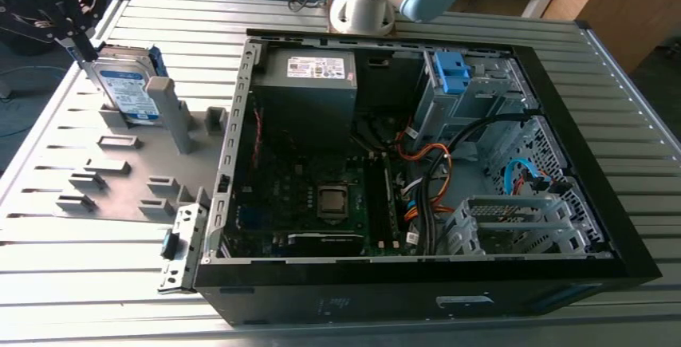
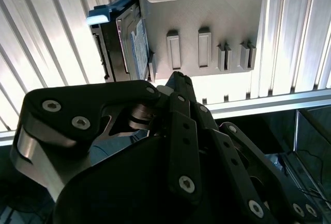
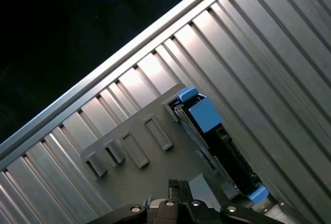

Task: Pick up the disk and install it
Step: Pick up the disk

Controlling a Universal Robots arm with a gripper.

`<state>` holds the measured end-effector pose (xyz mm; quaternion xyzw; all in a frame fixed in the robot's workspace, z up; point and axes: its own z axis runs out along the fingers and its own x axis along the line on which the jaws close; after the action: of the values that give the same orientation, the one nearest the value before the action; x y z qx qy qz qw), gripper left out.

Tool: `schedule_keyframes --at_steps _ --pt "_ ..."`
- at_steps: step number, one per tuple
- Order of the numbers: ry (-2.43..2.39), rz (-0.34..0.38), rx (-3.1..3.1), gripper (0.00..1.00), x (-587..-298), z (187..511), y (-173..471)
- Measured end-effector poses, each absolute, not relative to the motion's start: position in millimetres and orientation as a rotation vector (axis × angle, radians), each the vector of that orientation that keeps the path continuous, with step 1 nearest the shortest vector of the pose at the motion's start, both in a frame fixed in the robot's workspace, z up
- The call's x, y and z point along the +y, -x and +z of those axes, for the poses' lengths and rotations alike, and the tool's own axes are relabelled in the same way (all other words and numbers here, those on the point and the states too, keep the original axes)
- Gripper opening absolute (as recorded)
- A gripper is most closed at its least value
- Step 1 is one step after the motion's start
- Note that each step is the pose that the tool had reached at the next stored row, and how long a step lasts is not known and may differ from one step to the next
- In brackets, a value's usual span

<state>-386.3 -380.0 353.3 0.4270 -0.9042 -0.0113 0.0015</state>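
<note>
The disk (image 1: pixel 126 88) stands on edge in a slot of the grey fixture plate (image 1: pixel 117 187), at the exterior view's left. It is silver with a white-and-blue label and blue rails. My black gripper (image 1: pixel 80 46) hangs just above its far upper corner, fingers closed together with nothing between them. In the second wrist view the disk (image 2: pixel 132 43) lies a little beyond the gripper (image 2: pixel 175 76). In the first wrist view the disk (image 3: pixel 217 141) sits beside the gripper (image 3: pixel 178 185), and its blue rail (image 3: pixel 204 115) shows clearly.
An open computer case (image 1: pixel 596 163) lies on the slatted metal table (image 1: pixel 64 243), right of the fixture. Inside are a grey power-supply box (image 1: pixel 309 76), a bare blue bracket (image 1: pixel 452 72), cables (image 1: pixel 426 179) and a metal drive cage (image 1: pixel 511 223). The arm's base (image 1: pixel 362 4) stands behind.
</note>
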Motion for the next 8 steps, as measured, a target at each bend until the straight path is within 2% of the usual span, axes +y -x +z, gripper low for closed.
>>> schedule_keyframes --at_steps 8 --pt "-1.357 -0.035 -2.829 0.11 -380.0 353.3 386.3"
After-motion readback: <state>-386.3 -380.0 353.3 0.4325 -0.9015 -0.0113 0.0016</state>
